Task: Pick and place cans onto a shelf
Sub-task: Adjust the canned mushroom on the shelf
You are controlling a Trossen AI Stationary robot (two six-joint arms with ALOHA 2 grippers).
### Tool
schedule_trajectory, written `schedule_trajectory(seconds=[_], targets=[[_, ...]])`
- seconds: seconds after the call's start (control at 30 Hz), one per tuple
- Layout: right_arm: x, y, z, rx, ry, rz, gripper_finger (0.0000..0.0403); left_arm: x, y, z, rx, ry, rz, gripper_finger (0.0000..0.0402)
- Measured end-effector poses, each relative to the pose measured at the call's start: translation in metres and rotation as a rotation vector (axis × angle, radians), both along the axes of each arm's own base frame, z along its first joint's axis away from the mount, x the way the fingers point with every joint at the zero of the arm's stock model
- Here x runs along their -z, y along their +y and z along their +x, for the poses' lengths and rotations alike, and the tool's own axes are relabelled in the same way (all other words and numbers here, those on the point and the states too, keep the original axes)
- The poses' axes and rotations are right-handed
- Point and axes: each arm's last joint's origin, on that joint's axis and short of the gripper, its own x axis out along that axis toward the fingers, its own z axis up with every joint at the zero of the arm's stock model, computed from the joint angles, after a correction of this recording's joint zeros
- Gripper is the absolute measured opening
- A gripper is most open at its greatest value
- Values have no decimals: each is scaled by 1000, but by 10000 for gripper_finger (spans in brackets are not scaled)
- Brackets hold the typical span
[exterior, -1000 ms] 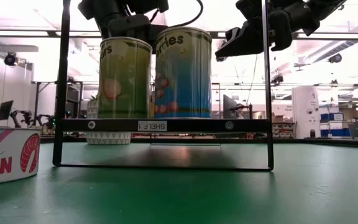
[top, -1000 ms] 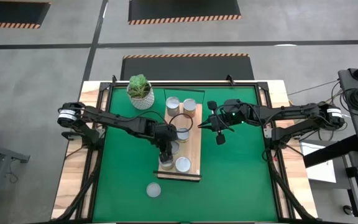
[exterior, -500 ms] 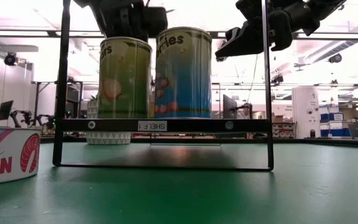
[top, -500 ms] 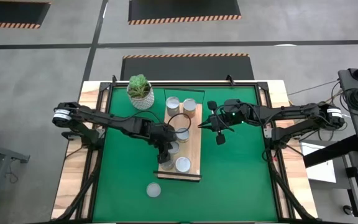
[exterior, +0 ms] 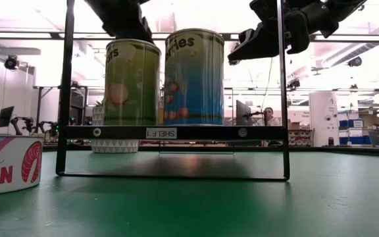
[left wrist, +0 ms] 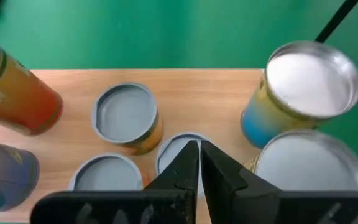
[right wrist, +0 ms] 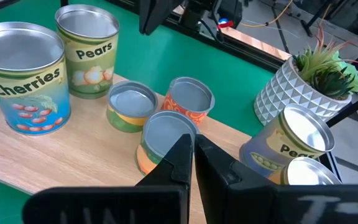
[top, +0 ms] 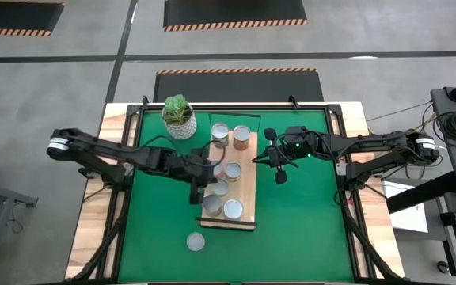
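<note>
Left hand (top: 197, 192), closed and empty, hovers beside crowded cans (top: 222, 170) on the shelf (top: 248, 190).

Overhead shot is evenly lit, soft shadows only. From table height it's heavily backlit: the ceiling lights (exterior: 176, 16) blow out the top of the frame, so both arms up there go near-silhouette. The green mat (exterior: 196, 204) at the bottom is blurry. Left wrist shot has glare on one can top (left wrist: 314, 78), edges soft.
</note>
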Motion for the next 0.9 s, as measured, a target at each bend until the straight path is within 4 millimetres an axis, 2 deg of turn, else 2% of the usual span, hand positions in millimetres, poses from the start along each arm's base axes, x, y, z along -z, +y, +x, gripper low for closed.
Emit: schedule_trajectory(seconds=[0.3,0.53,0.9], targets=[[0,-2,0,77,3,-26,9,45,3,-12,4,-93,-5,0],[-3,-3,1,121,-28,51,9,68,5,-28,9,-143,-31,0],[-5,-3,2,183,-39,157,9,81,9,-35,74,-221,65,0]])
